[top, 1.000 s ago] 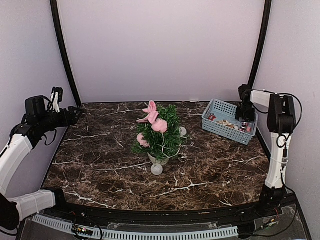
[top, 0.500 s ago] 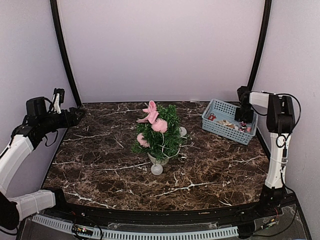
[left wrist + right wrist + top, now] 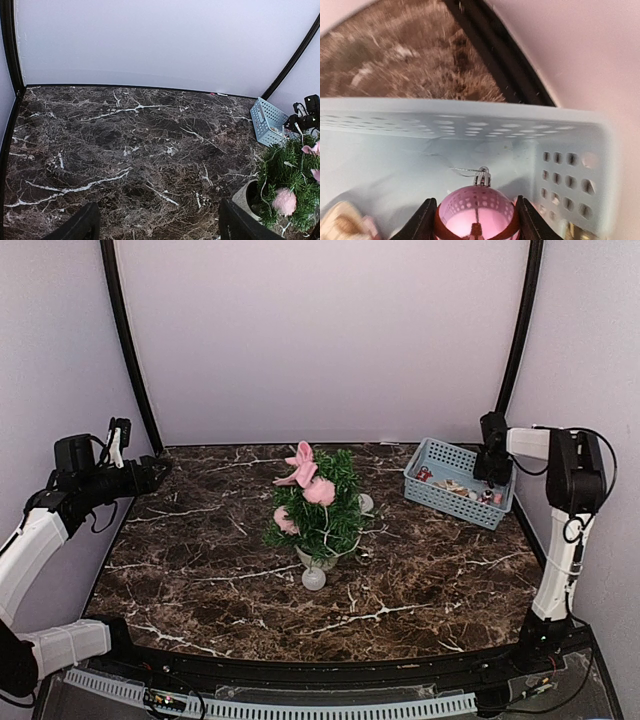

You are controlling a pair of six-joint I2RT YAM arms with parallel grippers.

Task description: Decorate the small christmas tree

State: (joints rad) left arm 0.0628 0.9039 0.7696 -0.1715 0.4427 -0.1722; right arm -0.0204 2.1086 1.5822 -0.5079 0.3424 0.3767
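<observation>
a dark marble-patterned table (image 3: 200, 570) seen from above, inside a pale booth. at the far left, the left gripper (image 3: 150, 475) hangs over the table's left edge. its jaws are wide apart and hold nothing, and its own camera shows only bare table between them.

in the middle stands the small christmas tree (image 3: 322, 502), upright in its white pot (image 3: 318, 558). it already wears a pink bow (image 3: 300, 465) at the top and a pink pompom (image 3: 319, 491) just below. a pale bauble (image 3: 314, 578) lies loose on the table, just in front of the pot.

at the far right, near the back corner, sits a light blue basket (image 3: 440, 502) with small ornaments inside. the right gripper (image 3: 489, 472) reaches down into it. its wrist camera shows the two fingers (image 3: 425, 220) set against either side of a shiny pink bauble (image 3: 475, 210), gripping it, though how firmly does not show. the pink bauble sits low in the basket, with a thin hanging thread (image 3: 462, 171) trailing from its silver cap.

the risks look like these. the pink bauble is smooth and round, so a light or off-centre pinch could let it pop free on the way up. the thread could catch in the basket's holes or on a neighbouring ornament and drag the light basket along. at the tree, a push against the branches could tip the small pot, or nudge the loose pale bauble into rolling away.
</observation>
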